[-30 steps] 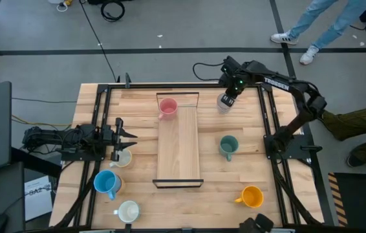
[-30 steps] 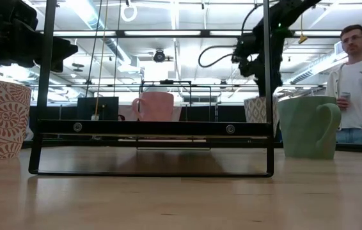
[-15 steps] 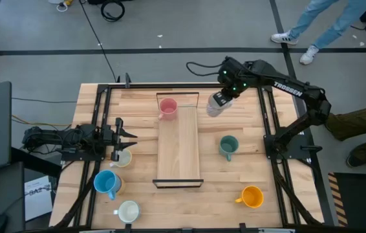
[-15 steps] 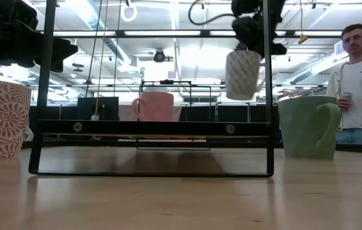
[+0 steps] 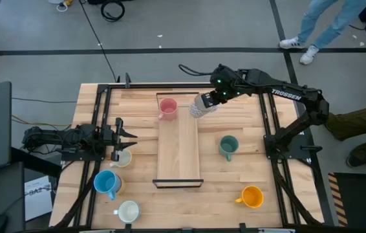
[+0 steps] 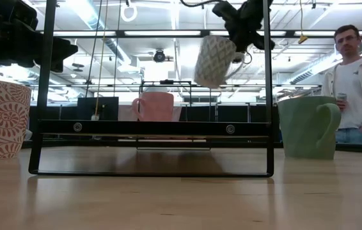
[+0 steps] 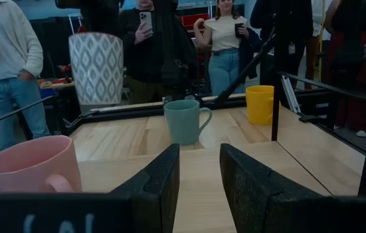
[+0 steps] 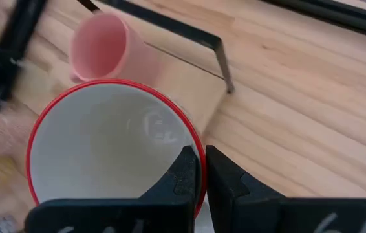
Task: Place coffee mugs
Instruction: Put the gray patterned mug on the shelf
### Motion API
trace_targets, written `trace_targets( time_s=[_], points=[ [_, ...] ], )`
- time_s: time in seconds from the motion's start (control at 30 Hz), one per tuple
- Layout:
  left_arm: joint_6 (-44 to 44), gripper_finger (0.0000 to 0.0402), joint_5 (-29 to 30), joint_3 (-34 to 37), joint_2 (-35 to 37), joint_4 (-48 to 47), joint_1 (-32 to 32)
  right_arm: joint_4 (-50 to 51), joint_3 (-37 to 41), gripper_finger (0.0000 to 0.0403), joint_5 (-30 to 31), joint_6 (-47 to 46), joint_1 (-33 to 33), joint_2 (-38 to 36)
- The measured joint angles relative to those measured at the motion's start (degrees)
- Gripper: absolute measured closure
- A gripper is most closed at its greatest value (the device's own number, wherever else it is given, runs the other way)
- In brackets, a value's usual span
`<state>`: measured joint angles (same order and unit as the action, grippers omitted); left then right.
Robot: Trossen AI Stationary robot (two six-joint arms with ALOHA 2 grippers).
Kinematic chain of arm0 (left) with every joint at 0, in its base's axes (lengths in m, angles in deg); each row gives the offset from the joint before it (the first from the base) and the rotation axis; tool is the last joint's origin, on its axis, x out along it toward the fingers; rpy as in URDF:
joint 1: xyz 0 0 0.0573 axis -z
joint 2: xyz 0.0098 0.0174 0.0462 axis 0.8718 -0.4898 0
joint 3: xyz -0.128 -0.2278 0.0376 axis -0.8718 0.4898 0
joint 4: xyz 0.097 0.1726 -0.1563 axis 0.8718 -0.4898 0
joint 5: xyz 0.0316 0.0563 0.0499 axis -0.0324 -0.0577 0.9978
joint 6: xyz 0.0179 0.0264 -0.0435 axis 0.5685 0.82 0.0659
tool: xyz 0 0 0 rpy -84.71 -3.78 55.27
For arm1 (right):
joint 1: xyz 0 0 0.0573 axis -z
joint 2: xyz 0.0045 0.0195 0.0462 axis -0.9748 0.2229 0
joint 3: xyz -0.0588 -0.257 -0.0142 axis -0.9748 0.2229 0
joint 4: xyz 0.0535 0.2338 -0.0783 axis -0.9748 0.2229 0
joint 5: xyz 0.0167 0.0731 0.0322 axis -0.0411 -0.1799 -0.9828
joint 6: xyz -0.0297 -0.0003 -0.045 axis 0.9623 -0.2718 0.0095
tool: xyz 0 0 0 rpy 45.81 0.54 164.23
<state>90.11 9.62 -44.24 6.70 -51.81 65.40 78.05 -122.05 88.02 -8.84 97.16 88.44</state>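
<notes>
High view: right gripper [image 5: 207, 101] pinches rim of patterned white mug [image 5: 198, 107], fingers closed tight, mug airborne and tilted over wooden tray [image 5: 178, 155] corner beside pink mug [image 5: 167, 107], probably for set-down. Left gripper [image 5: 119, 136] parked open.

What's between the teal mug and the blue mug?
In the high view, the wooden tray lies between the teal mug and blue mug.

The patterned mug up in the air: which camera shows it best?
The low view: the patterned mug hangs tilted from the right tool, whole side visible. High view shows it small; right wrist only its red rim and inside; left wrist its side, far off.
</notes>
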Motion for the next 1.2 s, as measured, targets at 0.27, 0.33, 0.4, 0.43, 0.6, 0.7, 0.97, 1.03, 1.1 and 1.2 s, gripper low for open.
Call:
trace_targets(
  time_s=[0.27,0.33,0.4,0.43,0.6,0.7,0.97,1.03,1.1,1.2],
  points=[
    [0.0,0.0283,0.0,0.0,0.0,-0.12,-0.02,-5.91,0.01,0.0383,2.06,-2.98,-1.12,4.07],
    [-0.02,0.0283,0.0,0.0,0.0,-0.13,-0.02,-5.48,0.02,0.0383,2.54,-3.25,-1.12,5.29],
    [-0.02,0.0283,0.0,0.01,0.0,-0.23,-0.01,-5.84,0.02,0.0383,3.08,-3.95,-1.12,6.57],
    [-0.04,0.0283,0.0,0.01,0.0,-0.2,-0.01,-6.05,0.02,0.0383,3.59,-4.06,-1.12,7.13],
    [-1.86,0.0283,-0.02,0.01,0.0,-0.2,-0.02,-6.2,0.02,0.0383,5.54,-5.93,-1.01,9.13],
    [-3.13,0.0283,-0.01,0.02,0.0,-0.2,-0.02,-6.06,0.02,0.0383,7.44,-7.23,-1.01,9.37],
    [-3.19,0.0283,-0.02,0.0,0.02,-0.22,-0.02,-6.39,0.0,0.0383,10.01,-11.85,-0.85,9.78],
    [-3.19,0.0283,-0.02,0.01,0.01,-0.24,-0.01,-6.34,0.02,0.0383,10.0,-12.0,-0.9,10.34],
    [-3.2,0.0283,-0.02,0.02,0.02,-0.25,0.0,-6.54,0.02,0.0383,9.99,-12.74,-1.12,11.06],
    [-3.2,0.0283,-0.02,0.0,0.0,-0.37,-0.02,-7.15,0.0,0.0383,9.96,-13.05,-1.28,12.33]
  ],
)
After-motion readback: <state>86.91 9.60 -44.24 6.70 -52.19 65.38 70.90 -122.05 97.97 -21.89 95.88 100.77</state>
